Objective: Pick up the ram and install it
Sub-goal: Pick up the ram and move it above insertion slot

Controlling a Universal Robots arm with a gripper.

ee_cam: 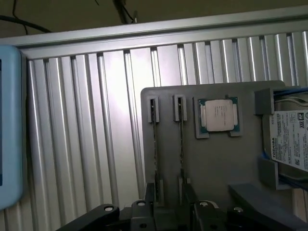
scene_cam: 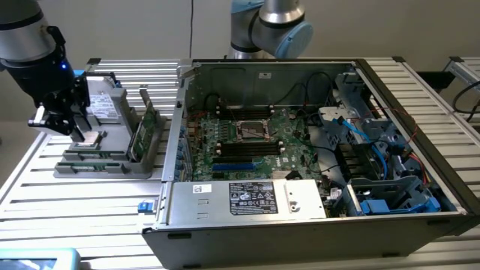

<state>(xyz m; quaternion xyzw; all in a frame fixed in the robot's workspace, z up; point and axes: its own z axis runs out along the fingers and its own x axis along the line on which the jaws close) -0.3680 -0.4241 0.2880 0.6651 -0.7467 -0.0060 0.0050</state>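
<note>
Two ram sticks stand edge-up in the narrow slots of a grey parts holder point(ee_cam: 211, 163); one ram stick point(ee_cam: 155, 144) lies beside the other point(ee_cam: 181, 144). In the exterior view the ram point(scene_cam: 90, 167) sits at the holder's point(scene_cam: 105, 169) front edge. My gripper point(scene_cam: 64, 122) hangs open just above the holder, over its left part, holding nothing. Its black fingers point(ee_cam: 150, 192) show at the near ends of the two ram slots. The open computer case point(scene_cam: 300, 152) holds the motherboard with black memory slots point(scene_cam: 248, 149).
On the holder also sit a square silver processor point(ee_cam: 219, 115), a hard drive point(ee_cam: 291, 144) and upright green cards point(scene_cam: 146, 132). A tablet-like device with a light blue frame point(ee_cam: 9, 125) lies on the slatted aluminium table point(scene_cam: 82, 197). A second arm's base point(scene_cam: 270, 28) stands behind the case.
</note>
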